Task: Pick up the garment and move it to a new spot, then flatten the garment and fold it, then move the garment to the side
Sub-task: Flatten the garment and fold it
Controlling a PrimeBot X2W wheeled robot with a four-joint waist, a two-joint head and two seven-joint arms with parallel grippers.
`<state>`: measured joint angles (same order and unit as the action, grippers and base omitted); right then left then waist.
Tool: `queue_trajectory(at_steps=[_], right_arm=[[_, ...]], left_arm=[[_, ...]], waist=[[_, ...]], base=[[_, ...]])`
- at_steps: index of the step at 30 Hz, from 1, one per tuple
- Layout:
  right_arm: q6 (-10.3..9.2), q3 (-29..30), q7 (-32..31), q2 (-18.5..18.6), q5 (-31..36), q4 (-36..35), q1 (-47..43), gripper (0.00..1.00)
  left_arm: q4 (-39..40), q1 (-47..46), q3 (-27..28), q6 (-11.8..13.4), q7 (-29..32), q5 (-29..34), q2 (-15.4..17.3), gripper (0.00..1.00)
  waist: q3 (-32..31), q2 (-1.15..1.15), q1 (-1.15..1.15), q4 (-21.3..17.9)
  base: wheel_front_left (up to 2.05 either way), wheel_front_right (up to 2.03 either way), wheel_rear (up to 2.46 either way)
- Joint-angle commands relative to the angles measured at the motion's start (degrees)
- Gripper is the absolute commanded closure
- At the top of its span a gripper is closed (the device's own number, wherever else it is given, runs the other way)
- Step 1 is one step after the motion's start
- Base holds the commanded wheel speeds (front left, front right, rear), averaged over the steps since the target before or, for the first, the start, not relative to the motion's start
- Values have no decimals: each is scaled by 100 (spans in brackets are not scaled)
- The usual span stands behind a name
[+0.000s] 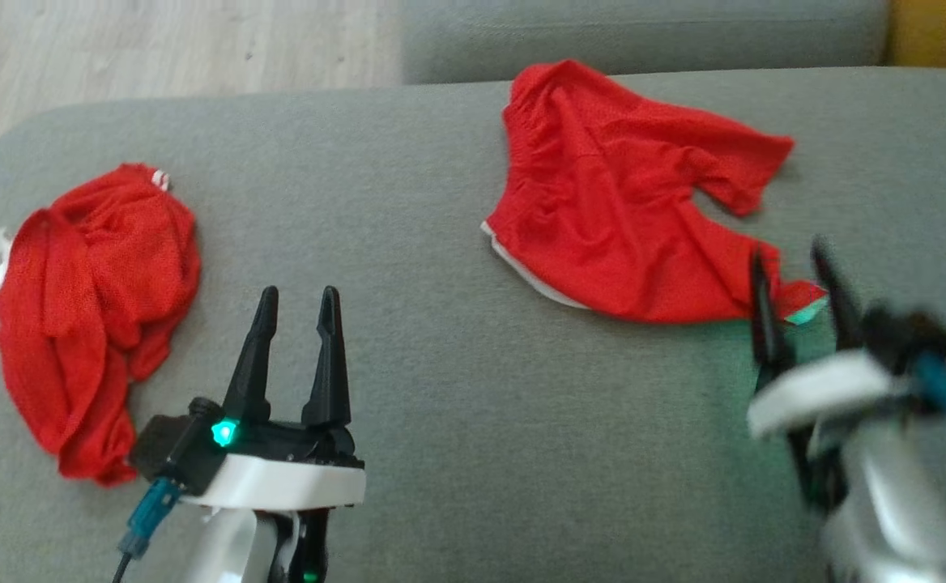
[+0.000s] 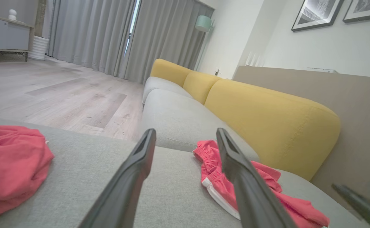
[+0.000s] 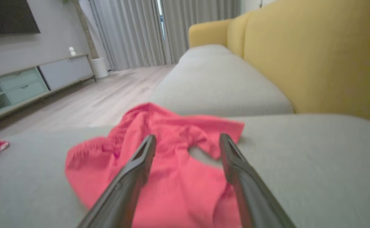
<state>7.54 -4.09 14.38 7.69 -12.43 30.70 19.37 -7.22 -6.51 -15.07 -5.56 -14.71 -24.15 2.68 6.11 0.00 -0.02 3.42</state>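
Red mesh shorts [image 1: 611,202] lie spread and rumpled on the grey sofa cushion [image 1: 408,243], right of centre, with a white hem along their lower edge. My right gripper [image 1: 797,255] stands open at the shorts' near right corner, one finger on each side of that edge. In the right wrist view the shorts [image 3: 172,158] lie under and between the two fingers [image 3: 185,137]. My left gripper [image 1: 299,295] is open over bare cushion, apart from both garments. The shorts [image 2: 216,177] also appear to the right in the left wrist view, behind its fingers [image 2: 185,131].
A second red garment [image 1: 92,308] lies bunched at the cushion's left end [image 2: 10,161]. Yellow backrests [image 2: 267,126] rise along the sofa's far right side. Wooden floor [image 1: 157,48] lies beyond the cushion's left and far edges. Another grey cushion [image 1: 643,32] continues ahead.
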Motion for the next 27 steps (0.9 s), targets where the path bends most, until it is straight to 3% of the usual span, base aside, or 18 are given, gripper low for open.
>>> queue_trajectory(at_steps=[1, 10, 24, 25, 26, 27], right_arm=[[-5, 18, 61, -173, 161, -349, -217, 0], [-5, 446, -360, -374, 507, -640, -416, 0], [-5, 845, -1438, -405, 94, 226, 185, 0], [-5, 826, -1443, -407, 40, 269, 237, 68], [-5, 785, -1426, -406, -2, 292, 286, 100], [-5, 735, -1399, -398, -34, 304, 327, 100]], left_arm=[[205, -103, 141, -22, -29, 37, 20, 0], [166, -160, -32, -54, -29, 30, 20, 0], [100, -312, -116, -72, -29, 25, 20, 0], [97, -315, -119, -73, -29, 25, 20, 0], [93, -319, -121, -73, -29, 25, 20, 0], [88, -320, -120, -74, -29, 26, 20, 0]], waist=[[-78, 0, 2, -123], [119, 0, 2, -17], [408, 0, 2, 329], [419, 0, 2, 339], [425, 0, 2, 347], [424, 0, 2, 351]], base=[[0, 0, 0], [0, 0, 0], [0, 0, 0], [0, 0, 0], [0, 0, 0], [0, 0, 0]])
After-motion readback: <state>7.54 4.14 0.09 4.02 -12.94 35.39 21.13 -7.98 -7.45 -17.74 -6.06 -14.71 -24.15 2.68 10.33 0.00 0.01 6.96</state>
